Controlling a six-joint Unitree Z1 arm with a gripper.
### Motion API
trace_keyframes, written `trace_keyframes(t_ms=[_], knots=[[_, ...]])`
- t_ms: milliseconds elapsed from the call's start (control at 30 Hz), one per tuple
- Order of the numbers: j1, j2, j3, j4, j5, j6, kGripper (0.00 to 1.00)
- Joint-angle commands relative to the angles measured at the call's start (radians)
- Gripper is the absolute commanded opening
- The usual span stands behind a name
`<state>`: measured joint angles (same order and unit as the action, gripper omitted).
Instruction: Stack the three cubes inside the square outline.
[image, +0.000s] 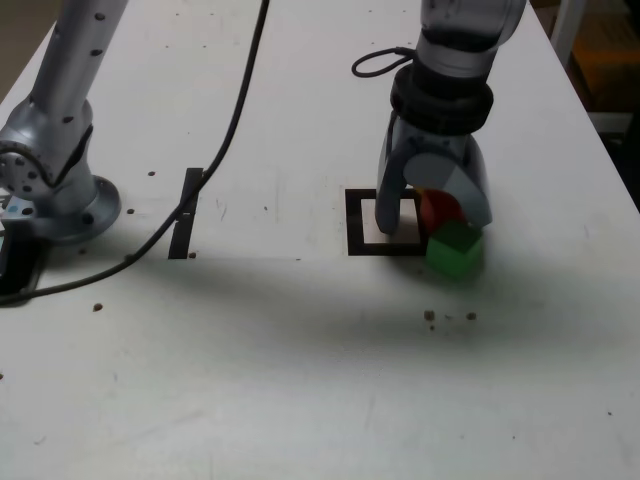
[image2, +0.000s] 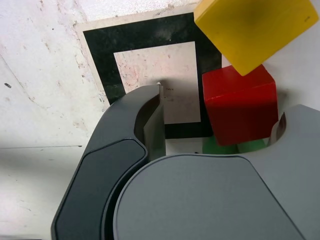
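My gripper (image: 430, 222) is down at the square outline (image: 362, 232), open, its jaws wide apart. One finger (image2: 150, 117) rests over the outline's white interior (image2: 150, 65). The red cube (image2: 239, 107) sits between the jaws, close to the other finger, with a clear gap on the outline side. It stands at the outline's edge on the exterior view's right (image: 437, 207). The green cube (image: 455, 250) lies just in front of it, outside the outline, and only slivers of it (image2: 220, 146) show in the wrist view. The yellow cube (image2: 252, 30) lies beyond the red one, tilted, hidden in the exterior view.
A thin black strip (image: 186, 212) lies on the white table on the exterior view's left. A black cable (image: 232, 120) runs across it toward the arm's base (image: 55, 190). Dark specks (image: 430, 316) dot the table in front of the cubes. The table's edge (image: 610, 150) runs along the right.
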<state>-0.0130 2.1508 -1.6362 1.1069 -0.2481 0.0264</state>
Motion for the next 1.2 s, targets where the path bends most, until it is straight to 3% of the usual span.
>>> trace_keyframes(t_ms=[0, 133, 433, 833, 1167], knots=[[0.003, 0.005, -0.005, 0.0, -0.002, 0.001, 0.75], [0.004, 0.01, -0.01, -0.014, 0.003, 0.001, 0.6], [0.004, 0.012, -0.032, -0.028, 0.028, 0.001, 0.4], [0.004, 0.006, -0.079, -0.028, 0.062, 0.001, 0.26], [0.004, -0.037, -0.078, 0.016, 0.1, -0.007, 0.24]])
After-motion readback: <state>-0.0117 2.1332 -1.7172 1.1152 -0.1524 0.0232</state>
